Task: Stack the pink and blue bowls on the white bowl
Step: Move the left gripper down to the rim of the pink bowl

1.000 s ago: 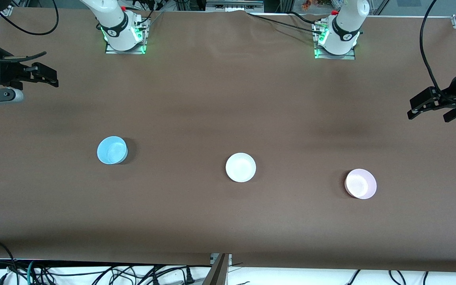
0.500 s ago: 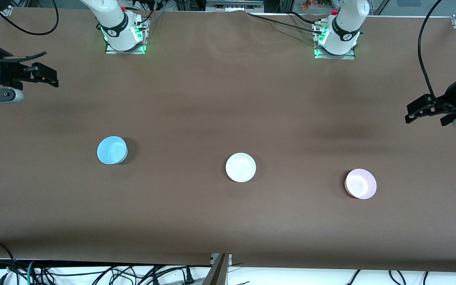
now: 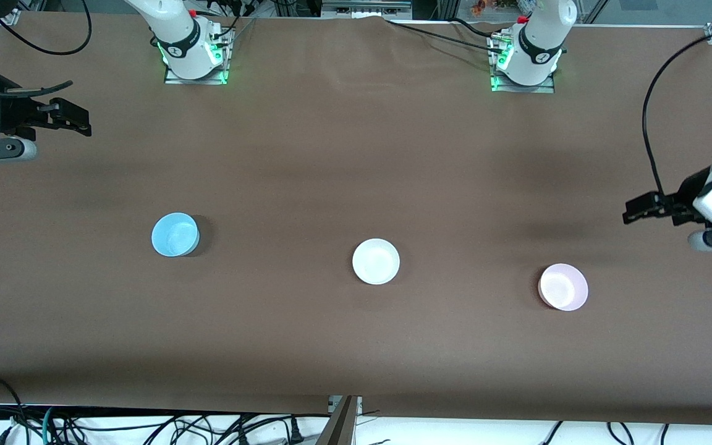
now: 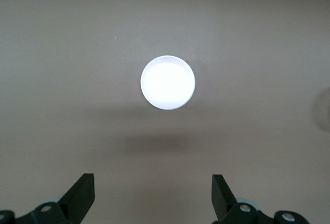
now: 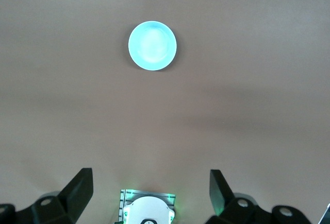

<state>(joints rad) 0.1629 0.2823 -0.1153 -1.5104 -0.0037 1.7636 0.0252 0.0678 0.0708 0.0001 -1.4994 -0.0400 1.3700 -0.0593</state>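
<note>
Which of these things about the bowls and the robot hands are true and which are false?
1. The pink bowl already sits inside the white bowl. False: it sits alone on the table, toward the left arm's end.
2. The white bowl sits between the blue bowl and the pink bowl. True.
3. The right gripper holds the blue bowl. False: it is open, holds nothing and waits over the table's edge.
4. The left gripper is open. True.
5. The blue bowl is nearest the front camera. False: the pink bowl is.
</note>
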